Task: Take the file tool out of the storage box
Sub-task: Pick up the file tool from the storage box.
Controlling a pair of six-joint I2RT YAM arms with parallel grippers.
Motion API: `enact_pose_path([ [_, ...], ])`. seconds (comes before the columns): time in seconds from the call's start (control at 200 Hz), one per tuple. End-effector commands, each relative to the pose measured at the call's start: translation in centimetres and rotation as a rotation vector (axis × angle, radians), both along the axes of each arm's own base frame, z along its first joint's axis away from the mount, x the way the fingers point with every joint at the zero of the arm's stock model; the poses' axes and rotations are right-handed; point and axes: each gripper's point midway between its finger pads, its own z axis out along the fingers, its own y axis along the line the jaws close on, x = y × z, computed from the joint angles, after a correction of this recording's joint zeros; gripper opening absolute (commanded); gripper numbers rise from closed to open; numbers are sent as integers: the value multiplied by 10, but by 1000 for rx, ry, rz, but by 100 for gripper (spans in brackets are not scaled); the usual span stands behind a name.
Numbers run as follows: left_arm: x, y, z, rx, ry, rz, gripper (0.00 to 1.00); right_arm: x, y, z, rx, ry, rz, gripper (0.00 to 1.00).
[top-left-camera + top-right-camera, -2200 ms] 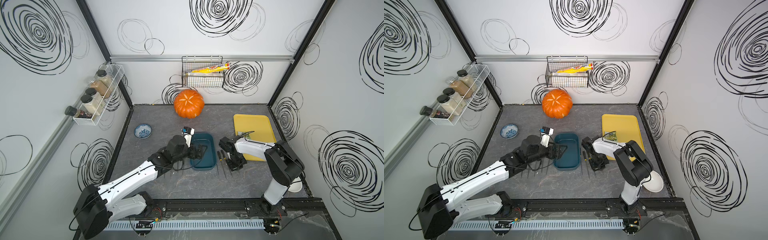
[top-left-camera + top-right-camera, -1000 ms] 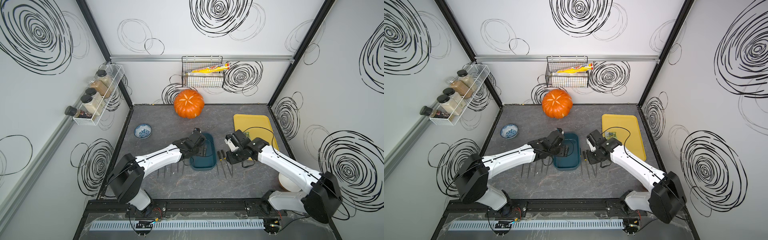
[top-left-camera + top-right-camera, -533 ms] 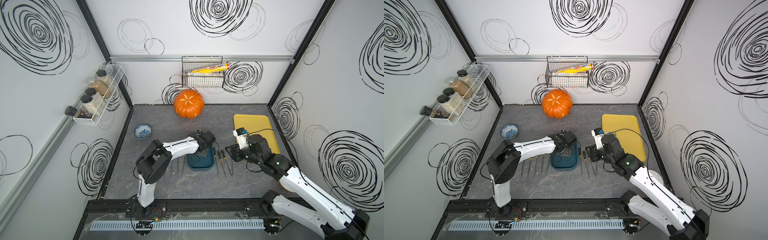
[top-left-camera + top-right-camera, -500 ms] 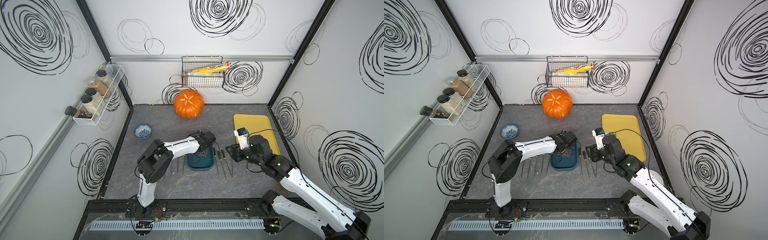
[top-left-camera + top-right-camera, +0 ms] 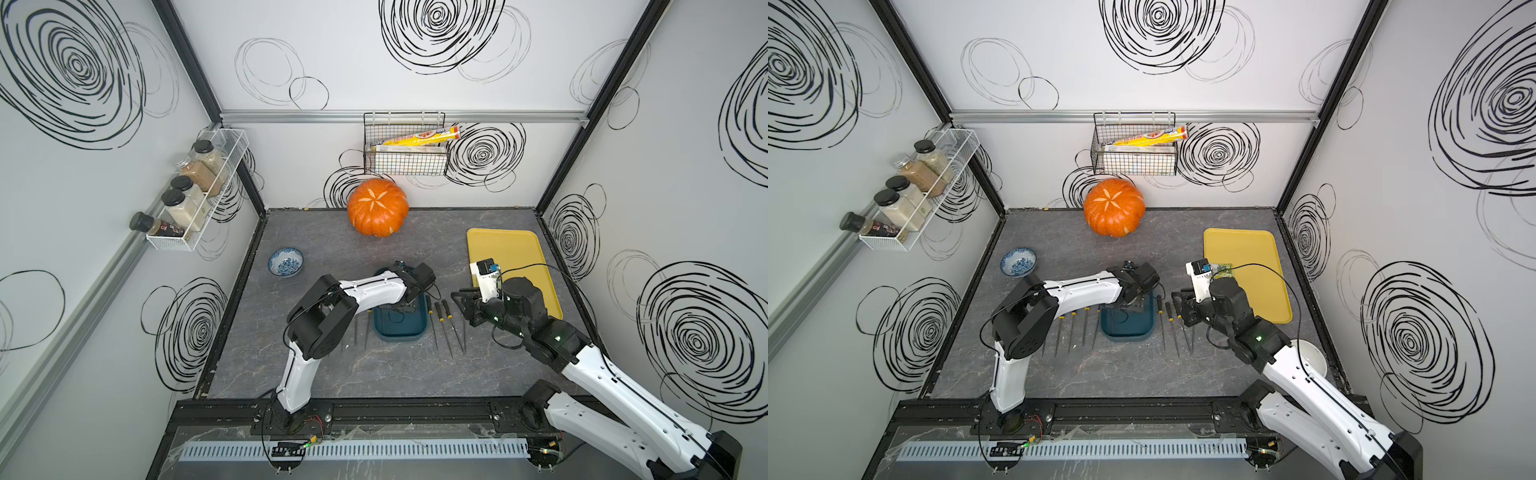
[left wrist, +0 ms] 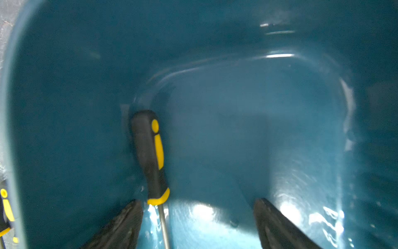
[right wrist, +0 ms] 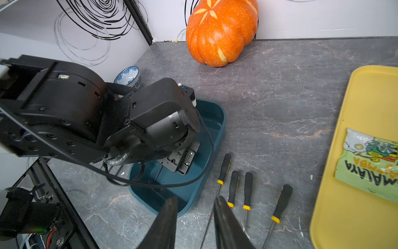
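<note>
Quickly, we see the grey marbled tabletop with the dark teal rectangular plastic storage box mid-table. Our left gripper sits inside the box, jaws spread wide, gripping nothing. Our right gripper hovers right of the box, jaws slightly apart, empty. Four black-handled files lie just right of the box. The black-and-yellow-handled metal file tool lies on the box floor along a side wall, its shaft between the left jaws.

Both top views overlook the table; the left wrist view sits, seemingly, inside the storage box.
</note>
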Motion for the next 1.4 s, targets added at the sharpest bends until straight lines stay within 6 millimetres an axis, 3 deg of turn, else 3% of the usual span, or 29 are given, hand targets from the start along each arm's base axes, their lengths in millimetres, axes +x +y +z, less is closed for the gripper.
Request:
enact_pose_path([
  [0.0,5,-6,-10,-21,27,-35,82,-1,9,-1,22,-15,44,33],
  [0.18,3,-26,-12,-152,55,-96,70,-1,8,-3,18,-19,40,33],
  [0.255,4,-26,-10,-151,55,-101,67,-1,7,-2,20,-24,40,33],
  [0.315,6,-24,-13,-148,63,-98,58,-1,6,-2,19,-26,35,33],
  [0.461,9,-20,-24,-129,83,-92,57,-2,7,-6,20,-25,39,33],
  [0.561,9,-23,-29,-136,93,-108,41,-3,7,-7,25,-25,45,33],
  [0.621,9,-25,-32,-138,100,-115,27,-2,8,-8,24,-25,45,33],
  [0.906,9,-28,-40,-135,122,-131,26,-2,9,-14,23,-15,53,33],
  [1.006,10,-28,-38,-136,119,-134,13,-3,10,-15,24,-14,54,33],
  [1.036,10,-30,-36,-143,110,-139,8,-3,10,-16,24,-14,56,33],
  [1.196,16,-38,-6,-206,42,-145,6,-4,12,-17,30,-10,68,33],
  [1.392,21,-59,73,-426,-130,-207,6,-4,12,-17,37,-16,67,33],
])
